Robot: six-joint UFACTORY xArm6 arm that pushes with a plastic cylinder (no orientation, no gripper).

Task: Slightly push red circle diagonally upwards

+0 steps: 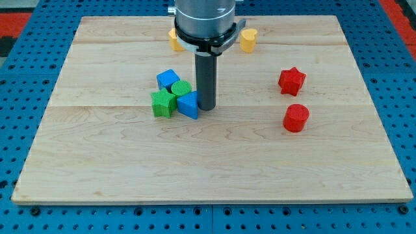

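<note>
The red circle lies at the board's right, below the red star. My tip stands near the board's middle, well to the left of the red circle. The tip is right beside a blue block and looks to be touching its right side. That block is part of a tight cluster with a green star, a green circle and a blue cube.
Two yellow blocks sit near the view's top, one to the right of the arm and one partly hidden behind it on the left. The wooden board lies on a blue pegboard surface.
</note>
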